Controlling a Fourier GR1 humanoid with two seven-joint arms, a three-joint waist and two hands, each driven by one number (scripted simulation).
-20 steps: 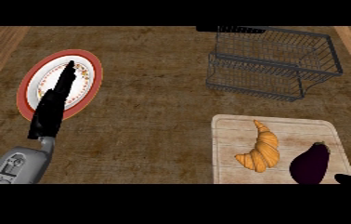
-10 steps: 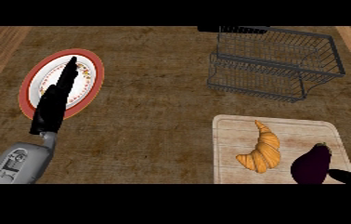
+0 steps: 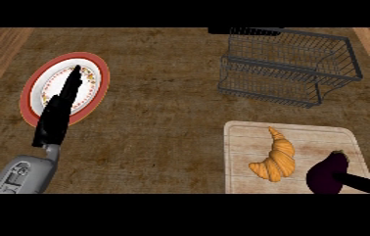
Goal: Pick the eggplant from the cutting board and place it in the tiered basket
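The dark purple eggplant [image 3: 325, 175] lies at the lower right corner of the pale wooden cutting board [image 3: 245, 134]. Only a small black part of my right hand [image 3: 356, 180] shows, coming in from the right edge and touching the eggplant's right side; the rest is out of view. The black wire tiered basket [image 3: 289, 66] stands at the back right, apart from the board. At the left, my left hand [image 3: 57, 115] is open and still, its straight fingers pointing up over a plate.
A golden croissant [image 3: 276, 156] lies on the board just left of the eggplant. A white plate with a red rim [image 3: 33, 90] sits at the left under my left hand. The brown counter runs between plate and board.
The black part of my right hand has come in a little farther from the right edge, up against the eggplant. The left hand has hardly moved.
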